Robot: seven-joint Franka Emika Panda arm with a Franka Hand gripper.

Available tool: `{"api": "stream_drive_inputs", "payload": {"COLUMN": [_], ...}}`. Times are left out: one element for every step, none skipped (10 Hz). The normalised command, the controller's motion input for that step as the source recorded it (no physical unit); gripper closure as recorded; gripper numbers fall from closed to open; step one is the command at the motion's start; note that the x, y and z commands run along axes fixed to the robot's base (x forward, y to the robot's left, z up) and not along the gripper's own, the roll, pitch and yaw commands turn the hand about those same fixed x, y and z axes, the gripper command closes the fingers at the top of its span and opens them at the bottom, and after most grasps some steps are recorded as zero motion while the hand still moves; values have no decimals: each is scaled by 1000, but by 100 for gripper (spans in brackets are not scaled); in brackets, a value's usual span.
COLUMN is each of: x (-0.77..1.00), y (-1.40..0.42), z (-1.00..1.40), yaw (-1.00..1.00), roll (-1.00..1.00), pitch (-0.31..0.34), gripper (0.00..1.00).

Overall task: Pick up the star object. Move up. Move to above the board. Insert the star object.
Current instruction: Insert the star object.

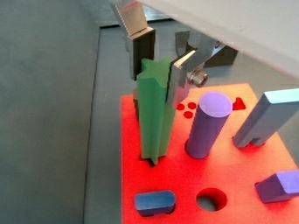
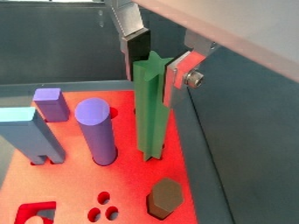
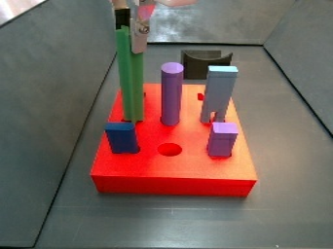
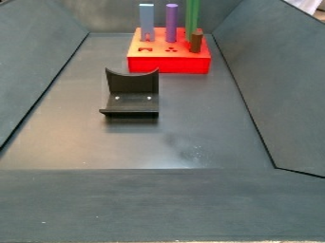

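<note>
The star object [image 1: 156, 114] is a tall green rod standing upright with its lower end in the board [image 1: 187, 185], a thick bright-red slab, near one edge. It also shows in the other wrist view [image 2: 149, 114] and in both side views [image 3: 130, 73] [image 4: 195, 17]. My gripper [image 1: 160, 79] [image 2: 156, 77] [image 3: 130, 27] is above the board, its two fingers on either side of the rod's top, one pad pressed flat against it. The board also shows in other views [image 2: 128, 188] [image 3: 169, 172] [image 4: 165, 65].
On the board stand a purple cylinder [image 1: 208, 122] [image 3: 170, 92], a light-blue arch block [image 1: 267, 118] [image 3: 221, 92], a blue block [image 3: 120, 136], a small purple block [image 3: 221, 139] and a dark hexagonal peg [image 2: 166, 199]. The fixture [image 4: 131, 93] stands on the grey floor. Grey walls enclose the floor.
</note>
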Motion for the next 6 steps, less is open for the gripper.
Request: {"api": "stream_drive_inputs", "payload": {"x": [20,0,0,0,0,0], "y": [0,0,0,0,0,71], "z": [-117,-189,-174,-166,-251,-337], "yaw": [-17,-46,-71,-57,-9,0], "roll": [-124,-131,-130,-123,-54,0], "pitch": [-10,-11,-19,-23,0,16], "gripper": [100,100,100,100,100,100]}}
